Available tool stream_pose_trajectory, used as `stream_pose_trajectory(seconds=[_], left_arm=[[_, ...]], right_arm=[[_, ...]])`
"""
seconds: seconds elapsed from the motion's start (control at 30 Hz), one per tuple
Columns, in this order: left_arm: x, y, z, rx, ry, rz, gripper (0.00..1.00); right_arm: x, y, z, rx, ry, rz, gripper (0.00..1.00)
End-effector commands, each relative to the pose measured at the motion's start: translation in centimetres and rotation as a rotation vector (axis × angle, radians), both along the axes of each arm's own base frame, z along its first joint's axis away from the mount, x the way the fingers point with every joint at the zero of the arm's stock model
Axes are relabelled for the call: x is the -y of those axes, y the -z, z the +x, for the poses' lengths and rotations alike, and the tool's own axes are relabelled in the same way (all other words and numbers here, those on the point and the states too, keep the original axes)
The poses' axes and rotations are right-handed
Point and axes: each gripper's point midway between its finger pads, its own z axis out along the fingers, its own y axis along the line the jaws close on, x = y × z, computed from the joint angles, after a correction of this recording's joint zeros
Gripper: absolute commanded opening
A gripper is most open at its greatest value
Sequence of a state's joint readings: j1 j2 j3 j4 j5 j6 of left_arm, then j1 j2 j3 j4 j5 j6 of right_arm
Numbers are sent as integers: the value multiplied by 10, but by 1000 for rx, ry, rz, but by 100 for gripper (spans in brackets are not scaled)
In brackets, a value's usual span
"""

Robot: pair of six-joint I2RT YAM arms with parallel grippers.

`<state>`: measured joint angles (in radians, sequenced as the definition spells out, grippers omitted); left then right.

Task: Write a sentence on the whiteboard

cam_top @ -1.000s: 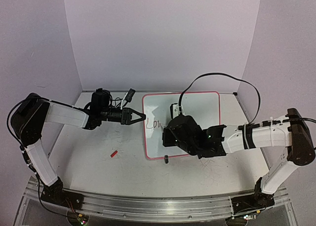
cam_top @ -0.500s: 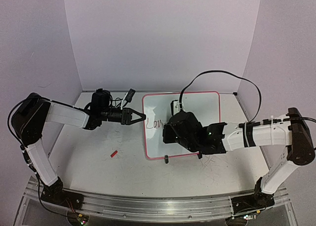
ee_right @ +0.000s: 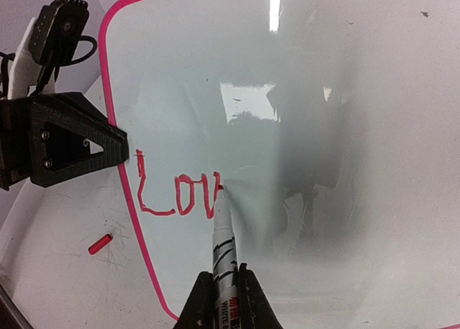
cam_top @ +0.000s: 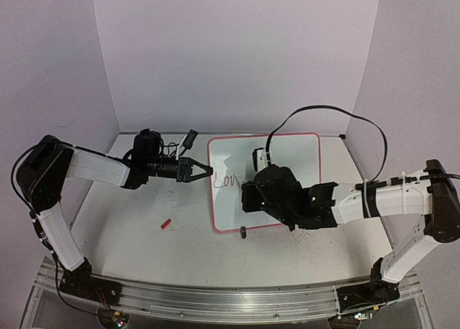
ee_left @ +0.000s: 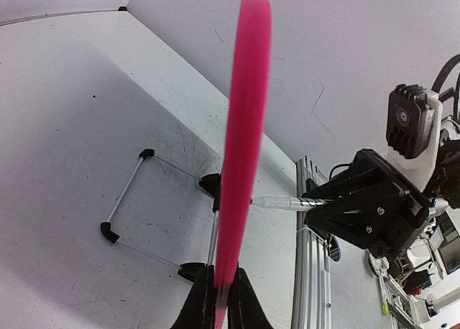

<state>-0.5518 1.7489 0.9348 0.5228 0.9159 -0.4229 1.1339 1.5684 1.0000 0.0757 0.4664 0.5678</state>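
Toward the far edge of the worktop (cam_top: 144, 243), top view: whiteboard (cam_top: 295, 156), glossy white, pink-red rim, rounded corners. My left gripper (cam_top: 205, 169) clamps its left rim. My right gripper (cam_top: 250, 194) sits over the board's lower left, fingers hidden under the wrist here. The sentence (cam_top: 227, 179) shows as tiny red script by the left rim. A red cap (cam_top: 166, 224) lies left of the board's lower left corner, a little apart from the board.

Left wrist view: rim edge-on, my fingers (ee_left: 201, 307) pinching it. Only here, the wire stand (ee_left: 129, 192) with black feet behind the board.

Right wrist view: my fingers (ee_right: 200, 307) pressed on a marker (ee_right: 223, 253), tip touching the board. Only here the letters are readable: "Lov". Glare streak on the gloss.
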Motion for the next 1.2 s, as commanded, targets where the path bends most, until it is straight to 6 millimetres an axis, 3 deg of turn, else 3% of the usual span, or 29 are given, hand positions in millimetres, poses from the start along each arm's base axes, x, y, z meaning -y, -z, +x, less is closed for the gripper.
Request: stream_pose_trajectory(seconds=[0.0,0.53,1.17], left_arm=[[9,-14,-11,-2,64,-31,0],[9,-14,-12,1,66,-31,0],[10,-12,-11,-5,68,-30,0]], right_arm=[[-9,-11,1,16,-11,37,0],[-7,6,5,-17,21,10,0],[24,4,9,-10,139,11,0]])
